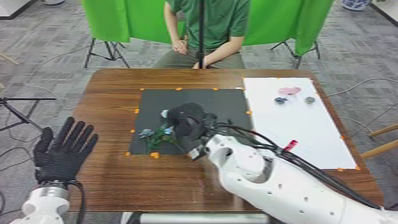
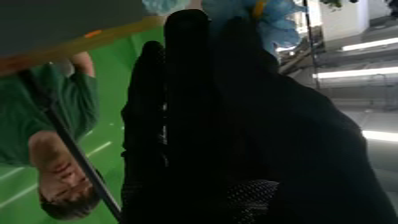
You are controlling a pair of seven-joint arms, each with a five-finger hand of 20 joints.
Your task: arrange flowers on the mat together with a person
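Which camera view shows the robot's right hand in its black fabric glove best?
The right wrist view: the right hand is large there, with light blue petals beside it. The head view shows it small, over the dark rectangular mat.

A green cloth hangs beyond the brown table. A black stand is left of the table; a vase sits far right on gray carpet.
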